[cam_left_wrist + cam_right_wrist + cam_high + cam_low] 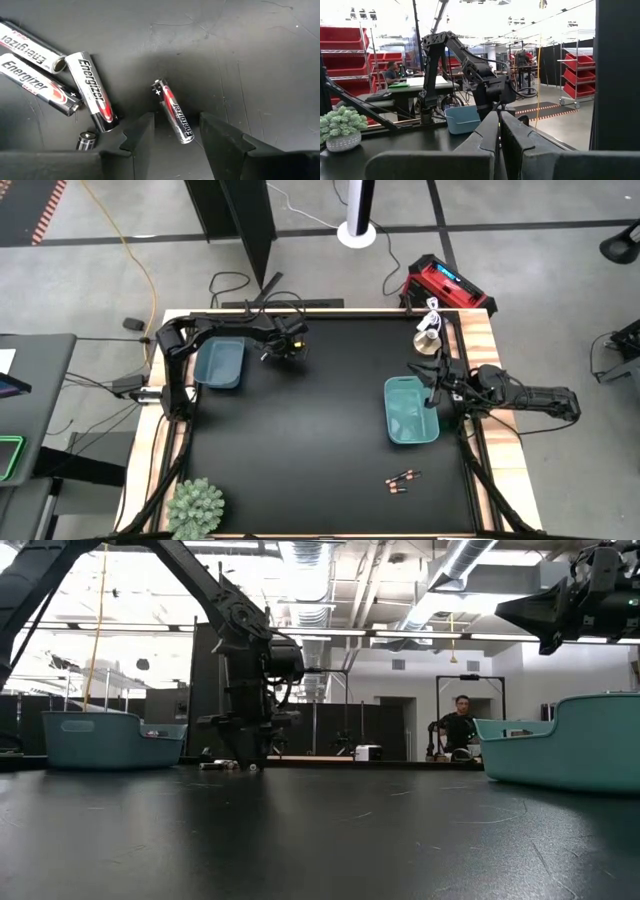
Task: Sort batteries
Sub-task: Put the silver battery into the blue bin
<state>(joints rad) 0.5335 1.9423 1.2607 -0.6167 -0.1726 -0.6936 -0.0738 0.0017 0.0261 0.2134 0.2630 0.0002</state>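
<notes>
Pick-up step judged in hand: left hand (175,132) open astride slim battery (173,111) lying on table (260,60), nothing gripped; closing on it needed next.

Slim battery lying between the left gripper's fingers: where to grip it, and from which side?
Grip the slim silver-and-red battery mid-barrel, coming straight down. It lies flat, apart from the others, its lower half already between the open left gripper fingers, which straddle its narrow round barrel.
</notes>
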